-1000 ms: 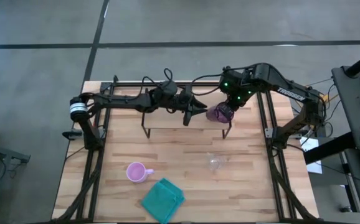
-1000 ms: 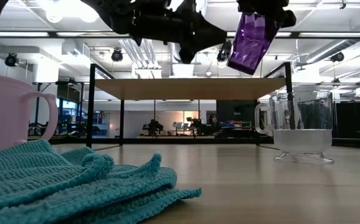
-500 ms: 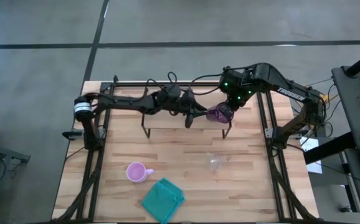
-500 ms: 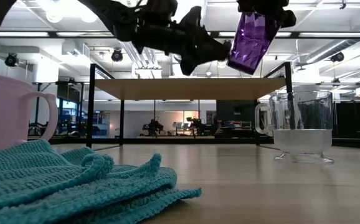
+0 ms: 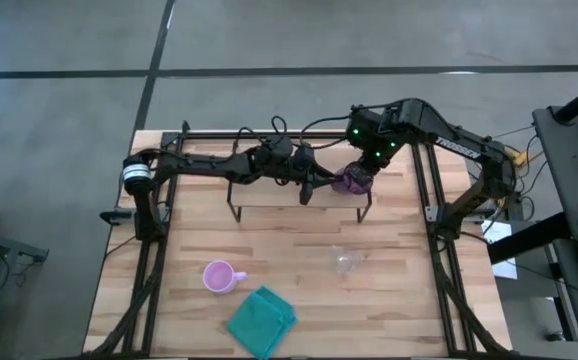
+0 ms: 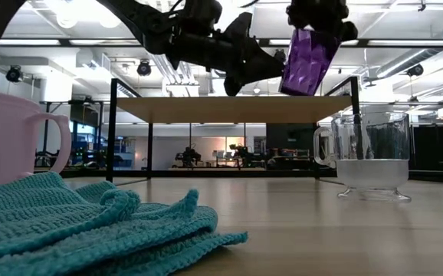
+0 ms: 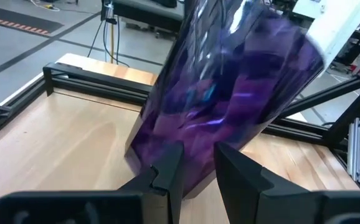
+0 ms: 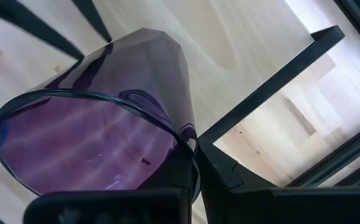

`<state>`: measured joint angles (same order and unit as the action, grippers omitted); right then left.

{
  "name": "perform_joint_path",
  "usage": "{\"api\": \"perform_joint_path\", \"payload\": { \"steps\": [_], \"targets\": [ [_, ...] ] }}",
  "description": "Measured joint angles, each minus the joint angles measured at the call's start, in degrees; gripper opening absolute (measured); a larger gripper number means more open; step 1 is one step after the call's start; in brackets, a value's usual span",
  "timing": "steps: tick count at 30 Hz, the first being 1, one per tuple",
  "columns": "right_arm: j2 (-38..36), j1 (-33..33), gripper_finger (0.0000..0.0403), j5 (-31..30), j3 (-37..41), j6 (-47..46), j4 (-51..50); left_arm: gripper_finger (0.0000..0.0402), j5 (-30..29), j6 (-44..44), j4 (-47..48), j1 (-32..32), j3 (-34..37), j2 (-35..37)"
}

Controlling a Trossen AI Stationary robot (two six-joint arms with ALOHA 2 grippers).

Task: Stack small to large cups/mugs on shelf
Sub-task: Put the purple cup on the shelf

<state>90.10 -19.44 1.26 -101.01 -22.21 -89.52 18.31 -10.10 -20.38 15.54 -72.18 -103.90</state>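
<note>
1. While my right gripper (image 5: pixel 361 172) hangs over the shelf's (image 5: pixel 269 193) right end, it pinches the dark purple tumbler (image 5: pixel 349 181) by the rim, one finger inside the mouth and one outside, as the right wrist view shows.
2. From the low camera I see the tumbler (image 6: pixel 306 61) tilted and held clear above the shelf top (image 6: pixel 237 109), its base not touching the plank.
3. My left gripper (image 5: pixel 314 181) reaches along the shelf from the left and sits just beside the tumbler.
4. Looking past the left wrist, I find its two dark fingers (image 7: pixel 167 174) close together with only a narrow gap between them, their tips right at the tumbler's (image 7: pixel 223 106) lower edge; I cannot tell whether they press on it.
5. Toward the table's (image 5: pixel 419 310) front left, the light pink-lilac mug (image 5: pixel 219 276) stands upright, its handle pointing right.
6. Just beside it, nearer the front edge, lies a teal cloth (image 5: pixel 262 320), bunched up.
7. Right of centre on the table, the clear glass cup (image 5: pixel 346 261) stands alone, well apart from the mug and the cloth.
8. At table height I see the glass cup (image 6: pixel 367 162) upright at the right, with the mug (image 6: pixel 11 138) behind the cloth (image 6: pixel 91 222) at the left.
</note>
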Motion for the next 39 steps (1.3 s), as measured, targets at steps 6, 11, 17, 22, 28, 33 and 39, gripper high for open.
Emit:
{"api": "perform_joint_path", "payload": {
  "steps": [6, 11, 17, 22, 28, 33, 39],
  "targets": [
    [1.0, -1.0, 0.0009, 0.2, -0.1, 1.5, 0.2, 0.0075, -1.0, 0.0, 0.0, 0.2, 0.1, 0.0],
    [0.8, -1.2, 0.0009, 0.1, -0.1, 1.6, 0.4, 0.0075, -1.6, 0.0, 0.0, 0.6, 0.2, 0.0],
    [0.6, -1.2, 0.0009, 0.0, -0.7, 1.7, 0.2, 0.0075, -2.3, 0.0, 0.1, 0.7, 0.2, 0.0],
    [0.6, -1.2, 0.0009, -0.2, -2.8, 2.5, -0.2, 0.0075, -2.3, -1.5, 0.0, 0.8, 0.2, -1.7],
    [0.5, -1.3, 0.0009, -0.4, -3.8, 3.1, -0.5, 0.0075, -2.0, -3.7, -1.3, 0.6, -0.9, -3.9],
    [0.8, -1.5, 0.0009, -0.4, -3.7, 4.7, -0.4, 0.0075, -1.9, -4.4, -1.2, 0.6, -1.2, -4.0],
    [0.8, -2.3, 0.0009, -0.2, -3.7, 5.4, 0.6, 0.0075, -1.9, -4.5, -1.1, 0.5, -1.2, -4.0]
  ]
}}
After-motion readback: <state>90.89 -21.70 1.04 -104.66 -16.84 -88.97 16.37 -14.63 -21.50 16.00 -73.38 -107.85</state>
